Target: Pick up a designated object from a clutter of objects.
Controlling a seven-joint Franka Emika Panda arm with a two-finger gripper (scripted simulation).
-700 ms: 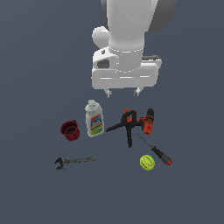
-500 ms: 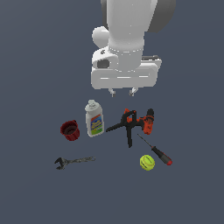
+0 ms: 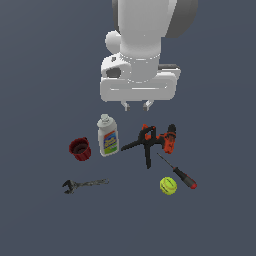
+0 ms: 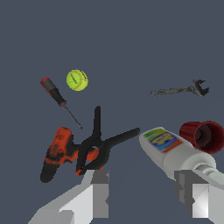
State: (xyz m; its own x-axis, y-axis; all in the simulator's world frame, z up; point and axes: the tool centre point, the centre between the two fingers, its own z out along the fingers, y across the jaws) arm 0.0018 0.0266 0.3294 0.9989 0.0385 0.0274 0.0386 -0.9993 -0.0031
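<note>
Here, red cup beside white bottle, fingers apart, empty.

A simulator's bare blue-grey floor, featureless, holding scattered tools.

Seven things, one of each: a small dark red round cup, a white labelled bottle, an orange-and-black drill, a black clamp, a red-handled screwdriver, a yellow-green ball, and a grey metal wrench.

Below the gripper, the white labelled plastic bottle is flanked by the small dark red round cup and black clamp.
</note>
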